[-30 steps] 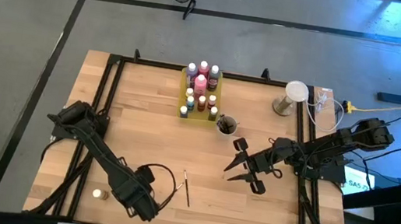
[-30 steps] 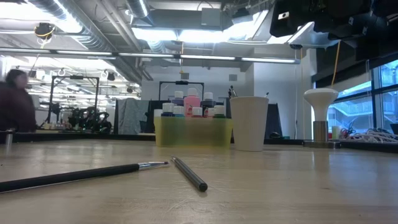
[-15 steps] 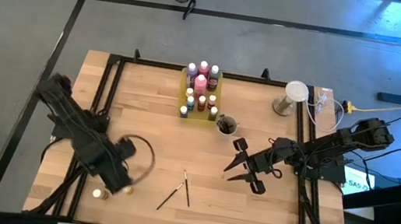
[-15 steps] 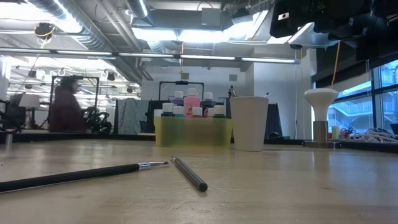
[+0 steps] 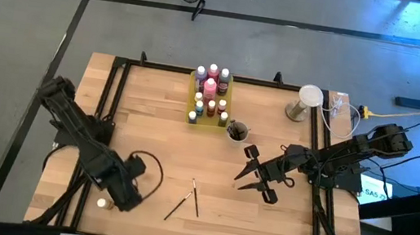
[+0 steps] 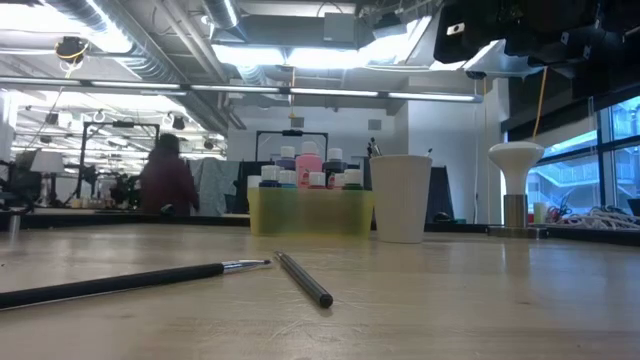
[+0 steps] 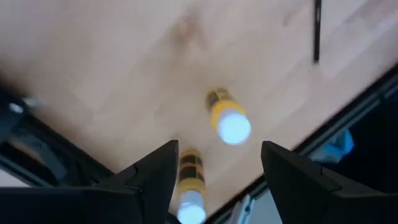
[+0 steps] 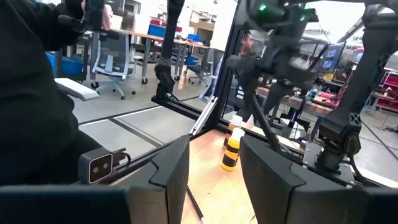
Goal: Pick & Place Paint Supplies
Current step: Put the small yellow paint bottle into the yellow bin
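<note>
On the table [image 5: 152,118], a yellow tray [image 5: 226,103] holds paint bottles [image 5: 210,87].

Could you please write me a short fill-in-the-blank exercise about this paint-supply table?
1. The paint bottles stand in a translucent ____ tray.
2. ____ brushes lie loose on the table.
3. The left claw hangs above a bottle with a ____ body.
4. The right claw holds ____.

Answers: yellow; two; yellow; nothing

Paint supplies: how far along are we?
Done: most bottles stand in the yellow tray. In hand: nothing; the open left hand hovers near a loose yellow bottle. Left: that bottle, another yellow one and two brushes on the table. Right hand waits open mid-table.
</note>
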